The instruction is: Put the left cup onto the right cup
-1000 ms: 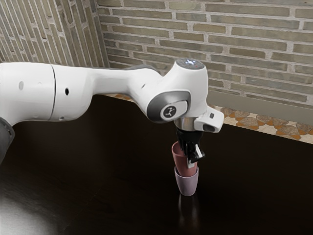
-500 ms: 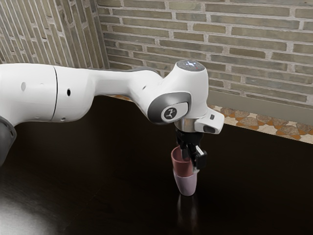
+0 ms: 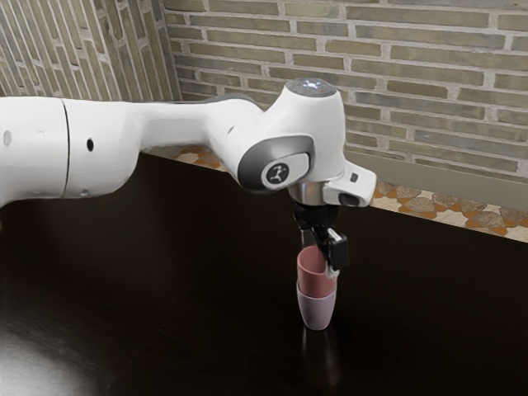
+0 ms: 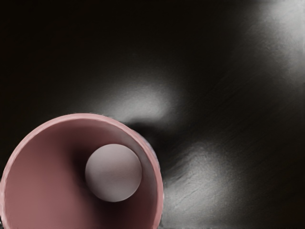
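Exterior view: pink cup (image 3: pixel 315 268) sits nested in lavender cup (image 3: pixel 316 309) on the surface (image 3: pixel 165 313). The end effector (image 3: pixel 328 257) is at its 3 o'clock rim, and I cannot tell whether it grips. Release and withdrawal appear outstanding.

Soft, even light on the brick wall (image 3: pixel 412 66) and the white arm (image 3: pixel 165 144). The arm is the brightest thing, with grey shading along its underside. The table (image 3: pixel 124 272) is dark and glossy, with a pale sheen at its near left corner in the exterior view and a faint reflection below the lilac cup (image 3: pixel 316 309). Wrist view: broad whitish glare patches on the table, the rest near black. The pink cup (image 4: pixel 43 191) has a lit rim, a shadow ringing its pale bottom.
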You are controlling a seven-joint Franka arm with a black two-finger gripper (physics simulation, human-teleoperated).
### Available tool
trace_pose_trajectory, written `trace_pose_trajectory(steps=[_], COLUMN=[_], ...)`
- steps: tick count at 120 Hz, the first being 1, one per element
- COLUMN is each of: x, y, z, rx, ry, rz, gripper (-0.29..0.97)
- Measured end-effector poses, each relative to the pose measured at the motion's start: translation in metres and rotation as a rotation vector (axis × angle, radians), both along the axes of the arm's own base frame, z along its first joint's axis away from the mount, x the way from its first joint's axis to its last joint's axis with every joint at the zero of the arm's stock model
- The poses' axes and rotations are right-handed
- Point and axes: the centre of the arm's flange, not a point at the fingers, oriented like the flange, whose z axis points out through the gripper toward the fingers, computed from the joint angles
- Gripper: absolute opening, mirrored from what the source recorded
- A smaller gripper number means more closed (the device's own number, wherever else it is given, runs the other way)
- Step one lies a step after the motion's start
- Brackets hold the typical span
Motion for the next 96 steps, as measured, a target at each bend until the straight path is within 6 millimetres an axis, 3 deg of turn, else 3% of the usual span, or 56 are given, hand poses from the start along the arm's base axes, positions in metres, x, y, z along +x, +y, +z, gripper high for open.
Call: trace_pose_trajectory(steps=[45,96], x=[-0.008,0.022], y=[0.018,0.1], z=[0.04,0.077], rx=[-0.001,-0.017], ry=[-0.024,-0.011], rz=[0.019,0.175], gripper=[0.68,0.68])
